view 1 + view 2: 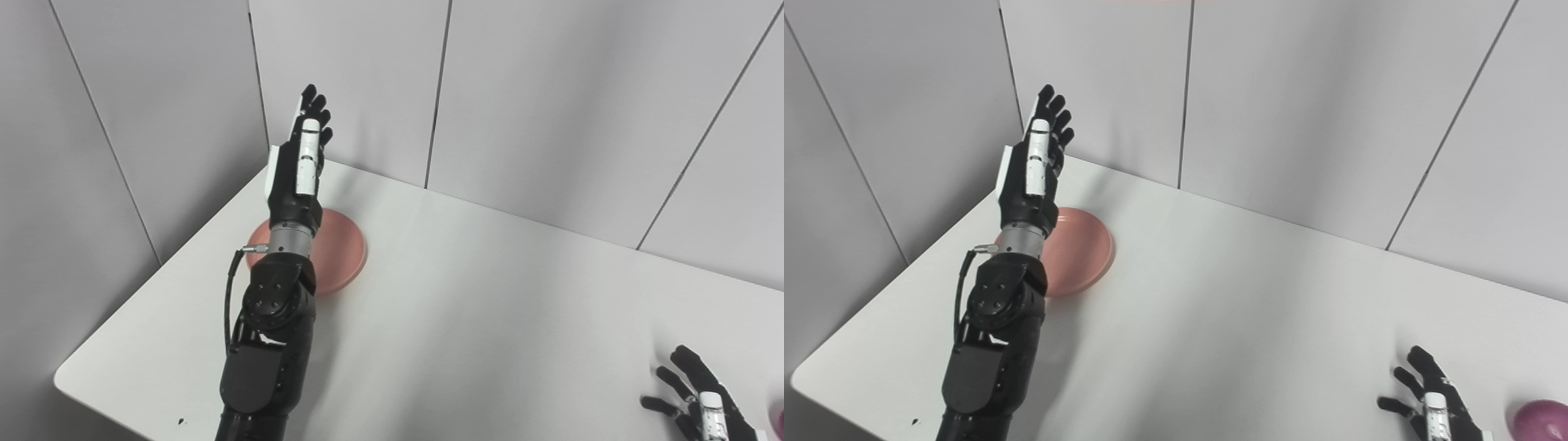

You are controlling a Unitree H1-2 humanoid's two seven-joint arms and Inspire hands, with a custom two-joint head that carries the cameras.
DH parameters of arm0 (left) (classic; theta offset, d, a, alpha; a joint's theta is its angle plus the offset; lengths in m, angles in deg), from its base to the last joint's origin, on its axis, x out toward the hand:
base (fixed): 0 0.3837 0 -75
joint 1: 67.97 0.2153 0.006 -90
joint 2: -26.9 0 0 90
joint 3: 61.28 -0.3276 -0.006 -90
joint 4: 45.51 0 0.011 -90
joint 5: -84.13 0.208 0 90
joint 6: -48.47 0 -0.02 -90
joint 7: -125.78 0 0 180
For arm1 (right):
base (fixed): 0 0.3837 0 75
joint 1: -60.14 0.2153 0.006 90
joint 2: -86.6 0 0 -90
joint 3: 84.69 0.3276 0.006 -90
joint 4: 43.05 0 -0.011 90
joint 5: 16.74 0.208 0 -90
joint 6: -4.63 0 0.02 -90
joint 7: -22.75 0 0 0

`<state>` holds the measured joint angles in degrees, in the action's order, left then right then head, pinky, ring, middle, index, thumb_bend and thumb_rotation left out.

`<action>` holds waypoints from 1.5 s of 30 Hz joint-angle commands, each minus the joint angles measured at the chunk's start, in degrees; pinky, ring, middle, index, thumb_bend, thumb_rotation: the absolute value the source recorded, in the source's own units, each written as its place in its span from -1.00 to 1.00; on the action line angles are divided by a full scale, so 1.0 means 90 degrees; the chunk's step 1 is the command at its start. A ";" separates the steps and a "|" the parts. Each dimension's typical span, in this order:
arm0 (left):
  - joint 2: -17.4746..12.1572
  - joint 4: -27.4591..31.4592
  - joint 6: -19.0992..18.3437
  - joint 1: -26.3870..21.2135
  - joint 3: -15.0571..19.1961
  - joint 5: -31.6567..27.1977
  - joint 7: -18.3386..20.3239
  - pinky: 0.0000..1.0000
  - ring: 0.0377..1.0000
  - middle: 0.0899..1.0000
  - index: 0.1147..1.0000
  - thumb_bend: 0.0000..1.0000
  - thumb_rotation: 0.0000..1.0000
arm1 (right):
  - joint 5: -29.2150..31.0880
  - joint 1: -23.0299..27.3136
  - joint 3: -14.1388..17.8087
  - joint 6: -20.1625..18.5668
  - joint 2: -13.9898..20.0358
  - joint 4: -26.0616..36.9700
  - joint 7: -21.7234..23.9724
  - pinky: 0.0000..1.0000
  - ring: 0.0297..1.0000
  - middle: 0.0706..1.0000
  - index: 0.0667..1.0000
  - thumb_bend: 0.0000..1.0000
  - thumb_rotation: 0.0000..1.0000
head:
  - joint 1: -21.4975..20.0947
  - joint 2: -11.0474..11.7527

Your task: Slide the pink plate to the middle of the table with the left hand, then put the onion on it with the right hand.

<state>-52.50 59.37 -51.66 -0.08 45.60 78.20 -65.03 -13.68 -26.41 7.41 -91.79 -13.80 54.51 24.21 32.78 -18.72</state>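
Observation:
A pink plate (340, 248) lies on the white table (490, 306) near its far left corner, partly hidden behind my left forearm. My left hand (303, 153) is raised above and beyond the plate, fingers straight and apart, holding nothing. A purple onion (1540, 418) lies at the table's near right, at the picture's bottom edge. My right hand (1430, 401) rests open on the table just left of the onion, apart from it, fingers spread.
Grey wall panels (551, 92) stand close behind the table's far edges. The table's left front corner (61, 380) is rounded, with a small dark speck (181, 421) near it.

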 commanded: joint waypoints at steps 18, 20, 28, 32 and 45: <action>-0.0559 -0.0131 0.0084 -0.0121 0.0609 -0.0057 -0.0205 0.89 0.92 0.93 0.89 -0.13 1.00 | 0.0041 0.0163 0.0049 0.0210 0.0077 0.0057 0.0065 0.03 0.58 0.69 0.62 0.40 0.70 | 0.0017 -0.0013; -0.0615 -0.0248 0.0139 -0.0126 0.0714 -0.0104 -0.0210 0.87 0.92 0.93 0.89 -0.13 1.00 | 0.0015 0.0163 0.0050 0.0187 0.0078 0.0060 0.0050 0.01 0.56 0.67 0.60 0.42 0.71 | 0.0019 -0.0019; -0.0835 -0.0791 0.0338 -0.0162 0.0964 -0.0180 -0.0290 0.87 0.89 0.91 0.87 -0.15 1.00 | 0.0058 0.0154 0.0066 0.0169 0.0065 0.0090 0.0056 -0.01 0.56 0.66 0.58 0.45 0.69 | 0.0021 -0.0028; -0.0930 -0.1057 0.0426 -0.0151 0.1009 -0.0124 -0.0300 0.87 0.89 0.90 0.85 -0.16 1.00 | 0.0039 0.0160 0.0063 0.0060 0.0058 0.0157 0.0037 -0.04 0.56 0.67 0.59 0.45 0.69 | 0.0025 -0.0033; -0.1067 -0.1490 0.0565 -0.0119 0.1100 -0.0343 -0.0290 0.91 0.90 0.89 0.87 -0.17 1.00 | 0.0098 0.0170 0.0103 -0.0026 0.0042 0.0173 0.0025 0.03 0.60 0.69 0.60 0.40 0.64 | 0.0075 -0.0029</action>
<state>-60.25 45.32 -49.02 0.37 55.20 75.41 -67.49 -13.27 -26.23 7.77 -91.97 -13.53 54.46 24.50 33.49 -18.90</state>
